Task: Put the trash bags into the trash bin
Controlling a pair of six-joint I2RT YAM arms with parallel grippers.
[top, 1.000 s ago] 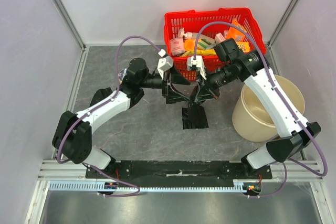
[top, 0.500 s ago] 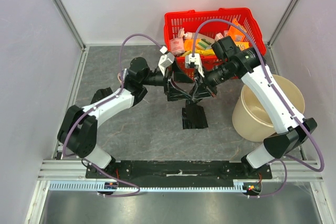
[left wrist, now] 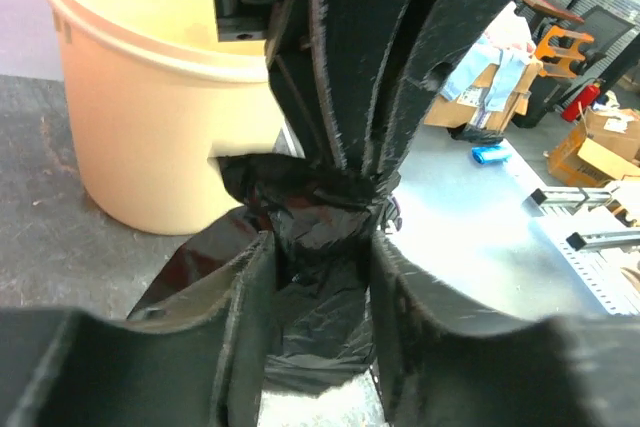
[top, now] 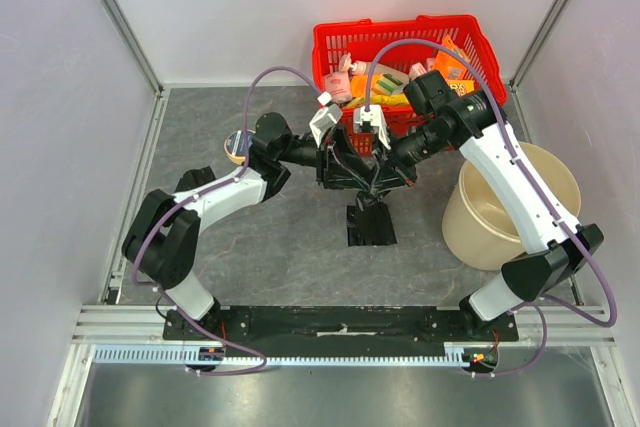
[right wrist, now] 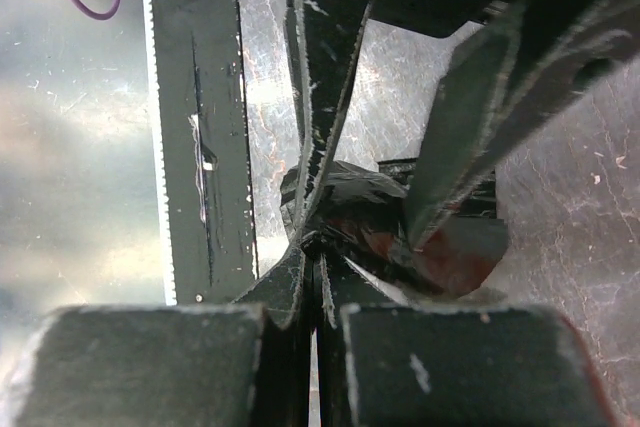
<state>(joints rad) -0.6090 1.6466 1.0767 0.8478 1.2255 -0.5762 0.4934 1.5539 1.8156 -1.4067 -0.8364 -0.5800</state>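
Observation:
A black trash bag (top: 370, 222) hangs from my right gripper (top: 378, 175), its lower part hanging free above the grey table. In the right wrist view, the right gripper (right wrist: 312, 257) is shut on a pinch of the trash bag (right wrist: 350, 197). My left gripper (top: 345, 165) faces it from the left. Seen from the left wrist, the left gripper (left wrist: 322, 247) is open, its fingers on either side of the bunched trash bag (left wrist: 315, 207) just below the right gripper's tips. The beige trash bin (top: 470, 227) stands upright to the right and also shows at upper left as the trash bin (left wrist: 140, 117).
A red wire basket (top: 340, 42) with several packets stands at the back, just behind both grippers. Grey walls with metal posts close in the table at left, right and back. A black base plate (right wrist: 195, 147) and rail run along the near edge.
My left gripper has moved right up to the bag and its jaws have narrowed around it. The right gripper shifted slightly back at first, then held still with the bag.

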